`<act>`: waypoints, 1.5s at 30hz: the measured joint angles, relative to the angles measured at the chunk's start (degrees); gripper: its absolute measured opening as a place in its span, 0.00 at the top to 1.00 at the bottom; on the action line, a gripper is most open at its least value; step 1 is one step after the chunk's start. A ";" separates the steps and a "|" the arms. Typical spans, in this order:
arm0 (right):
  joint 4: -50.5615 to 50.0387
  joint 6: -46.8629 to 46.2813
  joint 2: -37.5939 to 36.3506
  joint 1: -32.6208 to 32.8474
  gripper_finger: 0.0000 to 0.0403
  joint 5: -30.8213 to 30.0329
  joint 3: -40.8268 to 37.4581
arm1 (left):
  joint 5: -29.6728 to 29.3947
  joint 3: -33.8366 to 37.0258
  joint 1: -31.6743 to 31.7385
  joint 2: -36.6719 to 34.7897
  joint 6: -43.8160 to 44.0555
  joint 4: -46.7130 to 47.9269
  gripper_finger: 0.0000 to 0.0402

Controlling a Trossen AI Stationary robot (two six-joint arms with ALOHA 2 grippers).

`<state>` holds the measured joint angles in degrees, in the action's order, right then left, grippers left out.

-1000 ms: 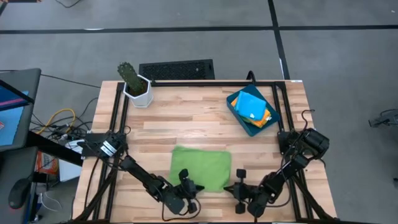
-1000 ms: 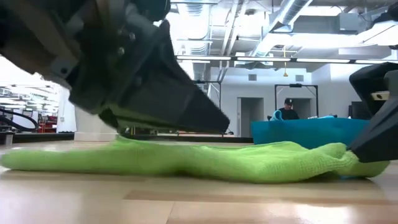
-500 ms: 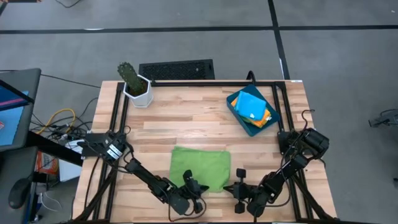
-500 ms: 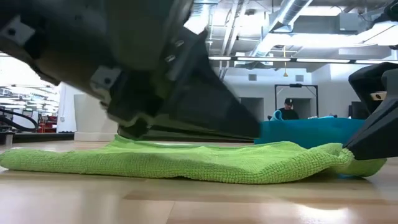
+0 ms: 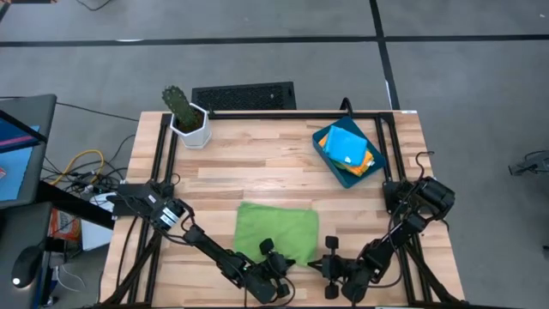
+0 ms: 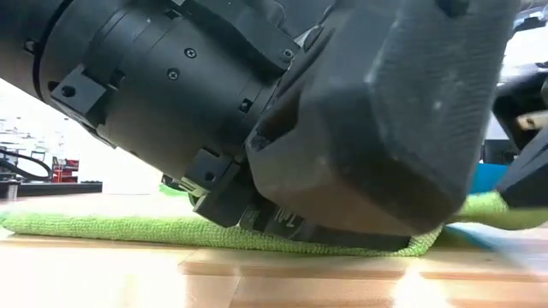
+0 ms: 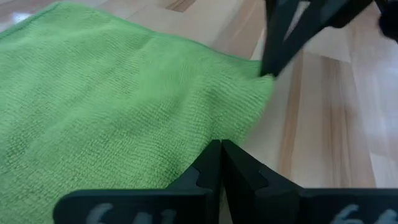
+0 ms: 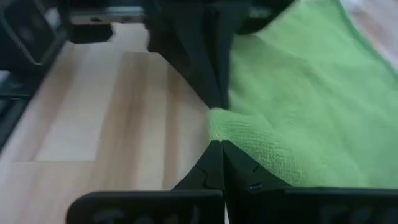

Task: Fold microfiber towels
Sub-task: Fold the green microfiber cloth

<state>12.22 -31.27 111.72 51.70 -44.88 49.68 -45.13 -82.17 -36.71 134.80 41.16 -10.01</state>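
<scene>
Both grippers are down at the near edge of the table, fingers pinched tight together. The right gripper point(image 8: 216, 149) has the near right corner of the lime green towel point(image 5: 276, 231) nipped between its tips. The left gripper point(image 7: 219, 149) sits just beside it along the towel's near hem, closed but holding nothing as far as I can tell. The towel lies flat in the middle of the near half of the table point(image 5: 257, 163).

To me this looks like the start of a fold: both grippers are at the near right corner.

Far right, the blue tray point(image 5: 328, 156) holds the blue towel point(image 5: 347, 144) on the orange one point(image 5: 367, 160). No writing is readable.
</scene>
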 joint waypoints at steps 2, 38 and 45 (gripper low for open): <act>0.14 3.17 0.00 -0.38 0.97 0.03 1.37 | 0.20 0.02 -0.02 0.00 0.07 0.16 0.98; 6.97 21.24 0.00 -13.22 0.96 17.62 6.02 | -3.49 3.48 -7.35 -14.64 8.21 34.40 0.98; 9.75 22.78 0.00 -14.69 0.96 18.29 6.02 | -1.65 10.76 -7.25 -14.51 13.56 26.58 0.98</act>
<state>21.97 -8.49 111.72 37.01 -26.60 55.70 -46.77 -71.41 -43.96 120.29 54.72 16.57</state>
